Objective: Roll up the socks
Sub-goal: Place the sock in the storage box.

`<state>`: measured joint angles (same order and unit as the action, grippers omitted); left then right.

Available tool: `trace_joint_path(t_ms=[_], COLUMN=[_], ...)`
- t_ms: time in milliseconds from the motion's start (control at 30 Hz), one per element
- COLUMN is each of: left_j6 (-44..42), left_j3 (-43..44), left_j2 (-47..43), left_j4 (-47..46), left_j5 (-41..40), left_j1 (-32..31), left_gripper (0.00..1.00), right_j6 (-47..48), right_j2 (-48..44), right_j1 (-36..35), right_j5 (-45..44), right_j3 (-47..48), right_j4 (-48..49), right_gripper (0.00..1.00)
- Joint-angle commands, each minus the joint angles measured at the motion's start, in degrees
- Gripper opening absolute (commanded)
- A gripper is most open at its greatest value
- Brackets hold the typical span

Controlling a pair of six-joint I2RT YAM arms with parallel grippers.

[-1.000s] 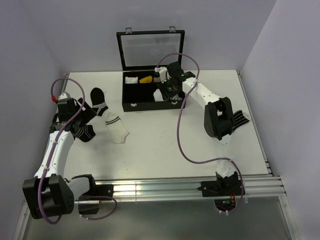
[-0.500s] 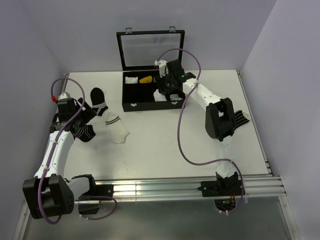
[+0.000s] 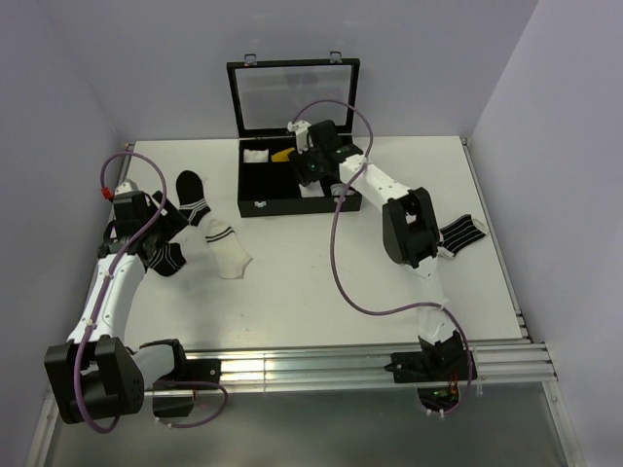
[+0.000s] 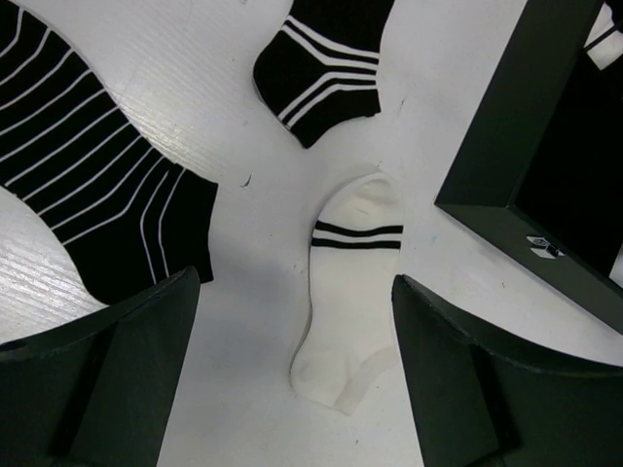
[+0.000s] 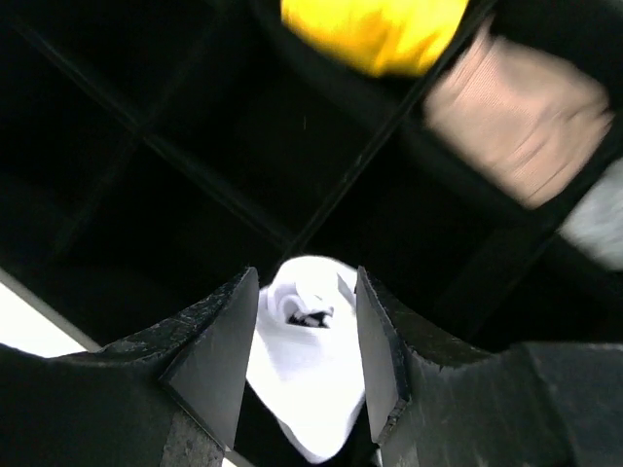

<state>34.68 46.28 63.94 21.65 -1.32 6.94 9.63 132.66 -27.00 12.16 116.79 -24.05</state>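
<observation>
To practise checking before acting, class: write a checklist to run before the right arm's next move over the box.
1. Box lid open: ok.
2. Right gripper over the box, fingers flanking the rolled sock: ok.
3. Grip on that roll firm: cannot tell.
4. Left gripper open, empty: ok.
5. Striped sock by the right arm rolled: not ok, flat.

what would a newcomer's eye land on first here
Probably the black case with its lid up at the far middle of the table, where the right gripper reaches in with a rolled white sock between its fingers, near a bright yellow bundle. Next, the loose socks on the left: two black socks with white stripes and a cream sock in front of the open left gripper.
</observation>
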Motion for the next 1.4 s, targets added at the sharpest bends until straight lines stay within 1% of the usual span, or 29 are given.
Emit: trace_joint_path(t_ms=[0,233,433,467,533,567,633,667,767,933,1033,1133,1300,1367], left_j6=[-0.40,-0.40,-0.40,-0.40,-0.40,-0.31,-0.31,-0.22,-0.22,-0.22,-0.05,-0.05,-0.22,-0.22], left_j3=[-0.14,-0.31,-0.32,-0.32,-0.40,-0.40,-0.49,-0.49,-0.40,-0.40,-0.40,-0.40,-0.49,-0.49], left_j2=[0.30,0.66,0.66,0.74,0.74,0.75,0.83,0.83,1.01,1.01,1.01,1.01,0.92,0.92], left_j4=[-2.31,-2.31,-2.31,-2.31,-2.23,-2.14,-2.05,-2.05,-2.31,-2.14,-2.22,-2.31,-2.14,-2.23], left_j5=[0.80,0.80,0.80,0.80,0.80,0.80,0.80,0.80,1.67,1.59,1.85,1.94,1.94,2.02], left_j1=[0.36,0.36,0.36,0.36,0.36,0.36,0.36,0.36,0.36,0.36,0.36,0.36,0.36,0.44], left_gripper=[0.86,0.85,0.85,0.85,0.85,0.85,0.85,0.85,0.85,0.85,0.85,0.85,0.85,0.85], right_j6=[0.13,2.06,2.50,2.50,2.24,2.24,2.24,2.32,2.50,2.76,3.47,3.12,0.49,-0.74], right_j2=[1.98,0.41,-0.12,-0.21,0.40,0.67,0.84,0.67,0.67,0.94,0.84,2.33,8.91,9.46], right_j1=[-0.42,-0.42,-0.33,-0.33,-0.15,-0.15,0.11,0.20,0.29,0.02,-0.42,-0.86,-0.77,-0.68], right_j5=[-1.96,-5.30,-5.75,-5.83,-5.92,-5.58,-4.87,-4.43,-1.63,2.42,3.65,3.22,-1.00,-2.31], right_j3=[2.92,-0.33,-1.65,-1.92,-1.66,-1.48,-1.57,-2.00,-1.66,-1.21,-2.01,-0.69,5.98,7.04], right_j4=[-4.33,-9.51,-12.16,-12.16,-13.03,-13.38,-14.44,-14.53,-15.67,-18.22,-18.57,-19.80,-24.36,-24.73], right_gripper=[0.52,0.52,0.50,0.46,0.43,0.39,0.34,0.29,0.18,0.13,0.12,0.12,0.14,0.16])
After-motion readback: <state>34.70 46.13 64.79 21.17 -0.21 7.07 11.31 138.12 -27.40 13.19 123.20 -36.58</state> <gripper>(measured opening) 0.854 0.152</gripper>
